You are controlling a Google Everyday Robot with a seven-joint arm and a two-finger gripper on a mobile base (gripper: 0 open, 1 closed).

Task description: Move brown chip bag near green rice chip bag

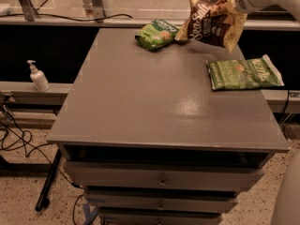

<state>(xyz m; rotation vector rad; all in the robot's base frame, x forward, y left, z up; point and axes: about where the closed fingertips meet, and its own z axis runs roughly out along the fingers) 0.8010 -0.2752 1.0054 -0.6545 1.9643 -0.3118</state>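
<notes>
The brown chip bag [210,25], dark with pale yellow edges and white "Sea Salt" script, hangs tilted in the air over the table's far right part. My gripper [236,6] comes in from the upper right and is shut on the bag's right side. The green rice chip bag [157,33], small and light green, lies on the grey table [140,102] near the far edge. It is just left of the brown bag's lower corner.
A flat darker green bag with white lettering [243,72] lies at the table's right edge. A soap dispenser [37,76] stands on a ledge to the left. Cables [14,139] lie on the floor at the left. Drawers sit under the tabletop.
</notes>
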